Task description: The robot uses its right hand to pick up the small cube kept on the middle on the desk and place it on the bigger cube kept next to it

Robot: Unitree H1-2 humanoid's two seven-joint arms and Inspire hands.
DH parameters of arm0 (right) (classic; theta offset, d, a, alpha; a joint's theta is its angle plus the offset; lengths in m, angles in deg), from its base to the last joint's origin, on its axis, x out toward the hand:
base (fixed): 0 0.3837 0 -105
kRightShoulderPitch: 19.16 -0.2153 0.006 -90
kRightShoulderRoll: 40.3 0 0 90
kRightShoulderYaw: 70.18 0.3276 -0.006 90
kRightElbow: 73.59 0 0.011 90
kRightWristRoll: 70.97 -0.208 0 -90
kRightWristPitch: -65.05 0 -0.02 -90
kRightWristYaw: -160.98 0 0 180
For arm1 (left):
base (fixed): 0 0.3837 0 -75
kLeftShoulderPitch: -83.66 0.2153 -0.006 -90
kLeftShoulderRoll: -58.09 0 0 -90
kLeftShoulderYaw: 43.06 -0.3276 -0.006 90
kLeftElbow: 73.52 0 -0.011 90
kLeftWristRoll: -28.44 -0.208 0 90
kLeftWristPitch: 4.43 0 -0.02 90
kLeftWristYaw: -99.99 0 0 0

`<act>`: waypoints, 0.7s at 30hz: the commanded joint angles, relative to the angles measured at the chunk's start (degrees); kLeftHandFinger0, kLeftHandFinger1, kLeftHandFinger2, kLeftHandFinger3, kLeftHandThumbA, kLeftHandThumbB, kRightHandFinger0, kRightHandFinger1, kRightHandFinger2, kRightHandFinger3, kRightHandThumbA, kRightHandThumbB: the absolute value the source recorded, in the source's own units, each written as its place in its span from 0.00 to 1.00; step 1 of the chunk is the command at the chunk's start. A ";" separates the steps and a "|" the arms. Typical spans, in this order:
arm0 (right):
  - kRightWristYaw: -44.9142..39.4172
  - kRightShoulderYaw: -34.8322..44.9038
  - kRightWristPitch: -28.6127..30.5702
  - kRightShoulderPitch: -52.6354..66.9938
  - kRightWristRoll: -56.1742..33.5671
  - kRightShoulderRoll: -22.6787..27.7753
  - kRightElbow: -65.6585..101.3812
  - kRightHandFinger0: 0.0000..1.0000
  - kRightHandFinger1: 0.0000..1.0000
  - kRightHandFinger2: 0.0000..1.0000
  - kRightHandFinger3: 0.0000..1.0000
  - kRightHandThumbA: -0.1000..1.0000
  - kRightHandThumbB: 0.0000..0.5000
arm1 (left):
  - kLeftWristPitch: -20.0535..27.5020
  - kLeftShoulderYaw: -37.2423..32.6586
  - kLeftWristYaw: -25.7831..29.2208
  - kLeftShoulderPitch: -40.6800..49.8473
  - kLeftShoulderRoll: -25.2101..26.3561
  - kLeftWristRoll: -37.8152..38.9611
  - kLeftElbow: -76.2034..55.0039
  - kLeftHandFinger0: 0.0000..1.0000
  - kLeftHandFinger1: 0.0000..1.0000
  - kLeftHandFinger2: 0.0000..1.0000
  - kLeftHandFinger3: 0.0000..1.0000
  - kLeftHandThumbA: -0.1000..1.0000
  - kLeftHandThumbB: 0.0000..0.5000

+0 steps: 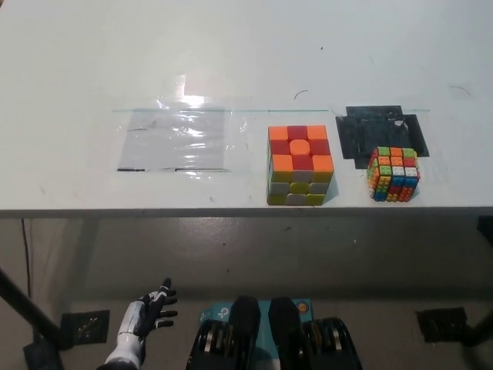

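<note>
The wide, smooth white desk (92,62) is being seen from steeply above, its front edge running straight across the frame. On it, near that edge, the large blocky puzzle cube (300,164) with an orange-and-red top and yellow-and-white front is being shown squarely, its raised round centre tile catching the eye. Well apart to one side, the small multicoloured cube (394,174) with knobbly, studded faces is being seen slightly turned, resting at the lower edge of a patch of glossy black tape (368,127); the two cubes are not touching. On the other side of the large cube, a crinkled sheet of clear plastic film (176,139) is being lit so that glare is washing out part of it. Plenty of bare desk is being left open behind the cubes and between them. Below the desk edge, the white left hand (148,314) is being held low with fingers spread apart, gripping nothing, its forearm cut off by the frame. The black right hand is not being shown.
</note>
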 commanded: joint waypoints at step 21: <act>-9.48 -16.88 0.13 -20.49 12.66 7.93 -17.71 1.00 1.00 1.00 1.00 0.87 1.00 | 1.28 -0.12 -0.04 -2.96 0.62 0.22 -0.40 0.70 0.66 0.70 0.67 0.82 0.27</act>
